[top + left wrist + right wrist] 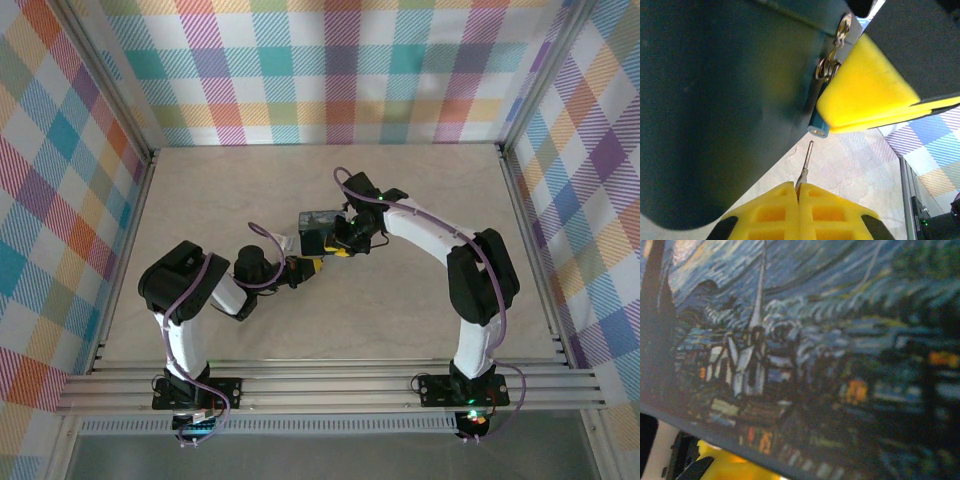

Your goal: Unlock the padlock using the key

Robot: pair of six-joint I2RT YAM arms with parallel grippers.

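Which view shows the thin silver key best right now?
Left wrist: the thin silver key stands clear and sharp in the shut left gripper, pointing at the blue padlock. Top external: too small to tell. Right wrist looks at the painted box.

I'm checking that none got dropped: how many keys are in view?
1. The key is pinched in the shut left gripper, with its tip pointing up toward the teal padlock hanging on the dark case. More could be hidden behind the case.
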